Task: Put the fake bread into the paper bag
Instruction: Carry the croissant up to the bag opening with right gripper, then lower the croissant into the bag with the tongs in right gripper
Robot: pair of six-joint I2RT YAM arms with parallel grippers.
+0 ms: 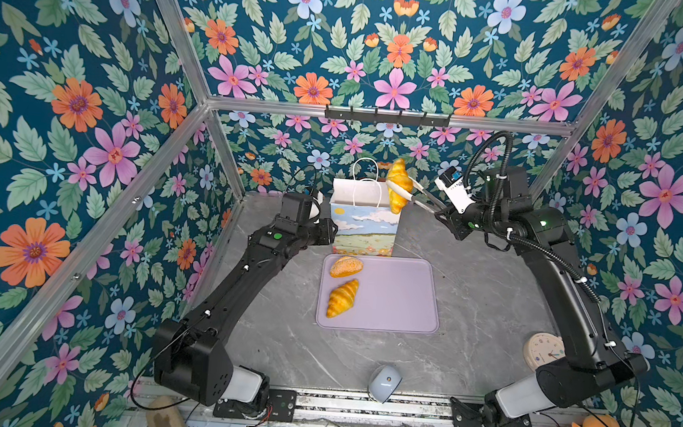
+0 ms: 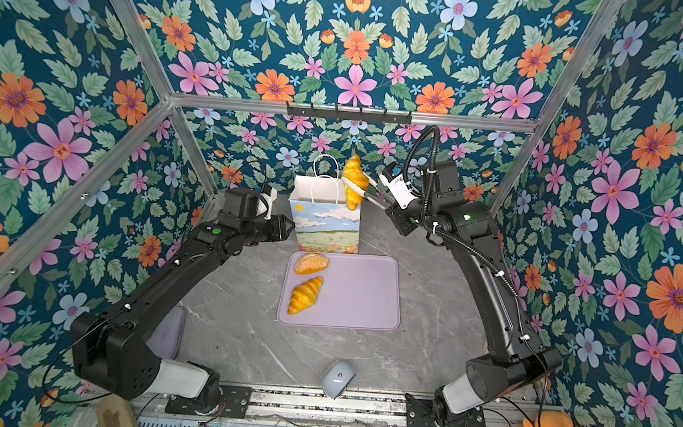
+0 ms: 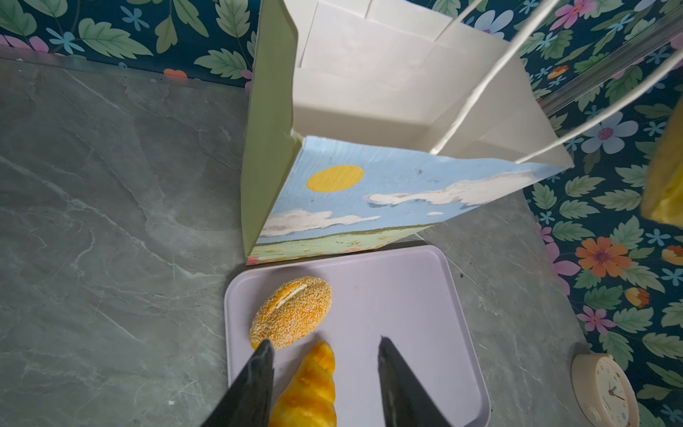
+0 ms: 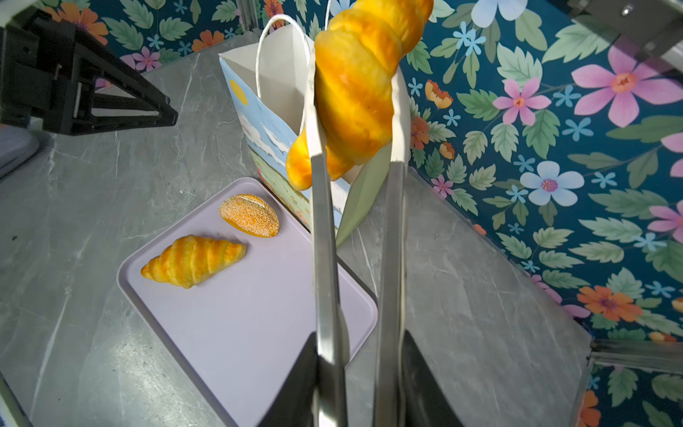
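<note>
The right gripper (image 4: 360,344) is clamped on tongs (image 4: 321,240), whose tips pinch a croissant (image 1: 398,185) aloft at the paper bag's (image 1: 362,224) 2 o'clock corner. The left gripper (image 3: 324,342), jaws apart and empty, stands at the bag's 9 o'clock. At the bag's 6 o'clock, a tray (image 1: 400,294) bears a seeded bun (image 1: 346,266) and a second croissant (image 1: 342,298).

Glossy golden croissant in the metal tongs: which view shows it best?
Right wrist: the croissant is close, clamped in the metal tongs. Both top views show it small by the paper bag; left wrist catches only a yellow edge.
</note>
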